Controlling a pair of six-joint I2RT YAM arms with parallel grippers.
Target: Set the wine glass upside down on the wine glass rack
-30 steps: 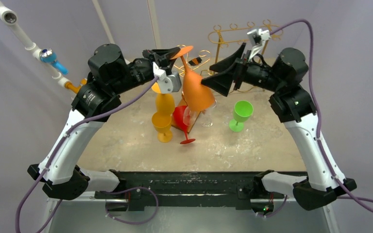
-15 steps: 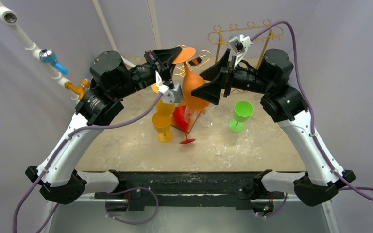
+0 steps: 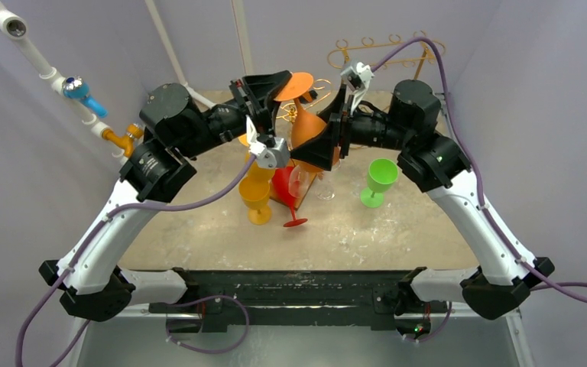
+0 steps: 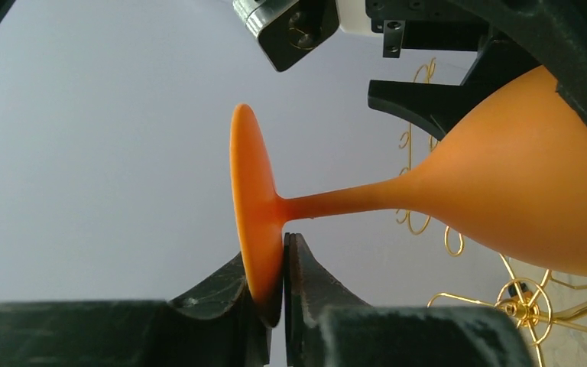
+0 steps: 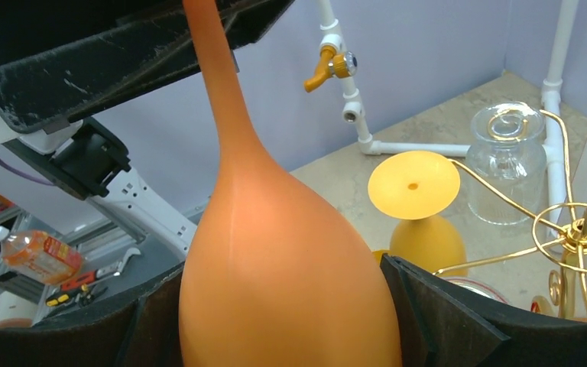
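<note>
An orange wine glass (image 3: 309,130) hangs upside down above the table, foot (image 3: 294,84) up and bowl down. My left gripper (image 3: 274,86) is shut on the rim of the foot; in the left wrist view (image 4: 284,246) the foot (image 4: 248,206) is pinched between the fingers. My right gripper (image 3: 322,139) is spread wide, one jaw on each side of the bowl (image 5: 283,260), very close to it. The gold wire rack (image 3: 386,46) stands at the back right, behind the right arm.
On the table below stand yellow glasses (image 3: 257,187), a red glass (image 3: 289,195), a clear glass (image 3: 323,183) and a green glass (image 3: 380,180). A gold wire stand (image 5: 573,229) is near them. A white pipe with a blue valve (image 3: 76,88) runs along the back left.
My right gripper has swung left, and its open jaws now flank the orange bowl. My left gripper kept hold of the foot and shifted slightly.
</note>
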